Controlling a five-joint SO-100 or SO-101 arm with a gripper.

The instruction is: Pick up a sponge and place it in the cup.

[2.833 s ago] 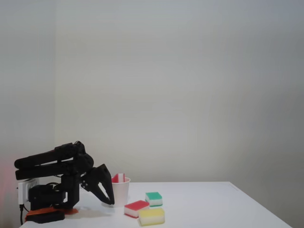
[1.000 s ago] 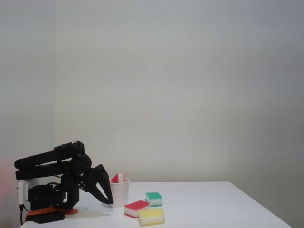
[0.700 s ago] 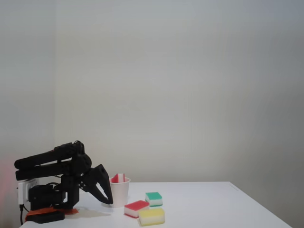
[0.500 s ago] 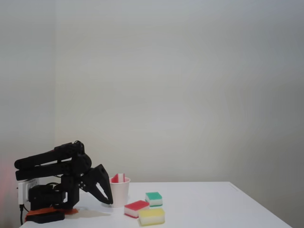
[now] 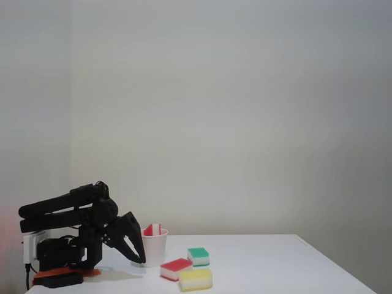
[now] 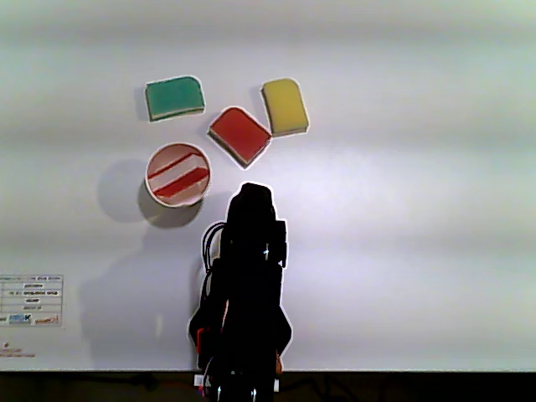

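Layered block sponge (image 6: pixel 177 175) stands inside round cup (image 5: pixel 154 253); pincer (image 5: pixel 139 260) (black) state unclear.

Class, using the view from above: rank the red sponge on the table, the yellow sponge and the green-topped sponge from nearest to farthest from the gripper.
1. Red sponge on the table: just above the gripper.
2. Yellow sponge: up and right.
3. Green-topped sponge: up and left, beyond the cup.

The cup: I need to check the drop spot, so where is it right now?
In the other view the cup stands left of the arm's tip, just below the green-topped sponge and lower left of the loose red sponge, with a red-and-white sponge inside.
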